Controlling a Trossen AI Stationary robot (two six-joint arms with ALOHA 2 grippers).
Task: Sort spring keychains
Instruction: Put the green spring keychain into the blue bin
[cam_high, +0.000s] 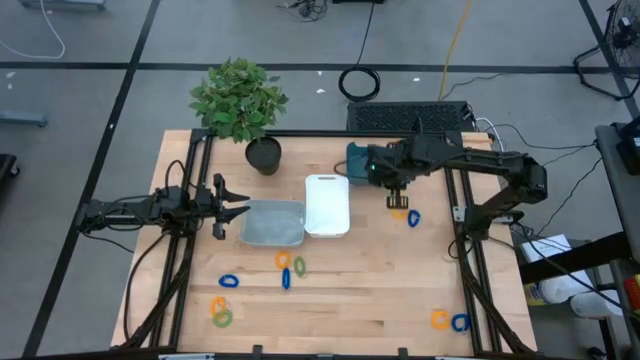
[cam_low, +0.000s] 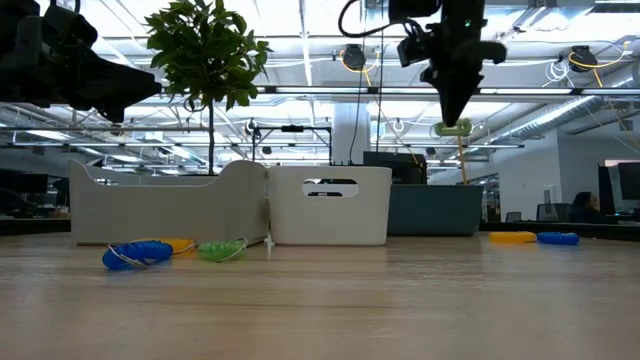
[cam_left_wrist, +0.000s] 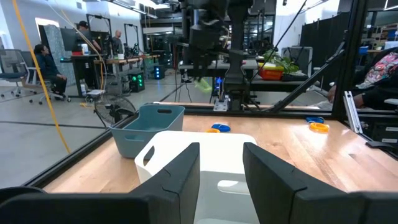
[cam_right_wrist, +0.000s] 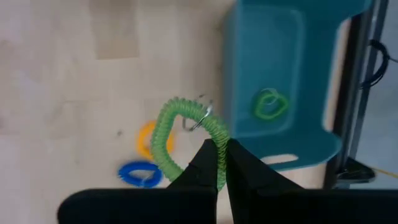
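My right gripper (cam_right_wrist: 221, 146) is shut on a green spring keychain (cam_right_wrist: 177, 134). It hangs high over the table (cam_low: 452, 127), beside the teal tray (cam_right_wrist: 273, 81), which has one green keychain (cam_right_wrist: 269, 104) inside. An orange keychain (cam_right_wrist: 148, 140) and a blue one (cam_right_wrist: 140, 173) lie on the wood below it. My left gripper (cam_high: 232, 208) is open and waits at the grey tray's (cam_high: 272, 222) left end. The white tray (cam_high: 327, 204) stands between the grey and teal trays. More keychains lie near the table's front: blue (cam_high: 229, 281), orange (cam_high: 283, 260), green (cam_high: 299, 266). My right gripper pinches the green keychain's coil (cam_right_wrist: 219, 134) between its two fingertips, close to the small metal ring (cam_right_wrist: 200, 119). The fingers come from above, pointing down. The keychain is lifted clear of the table and its loop sticks out to one side of the fingers.
A potted plant (cam_high: 240, 100) stands at the far edge behind the grey tray. Further keychains lie at the near left (cam_high: 220, 312) and near right (cam_high: 450, 321). Bare wood shows in the table's middle front. People sit in the room beyond the table.
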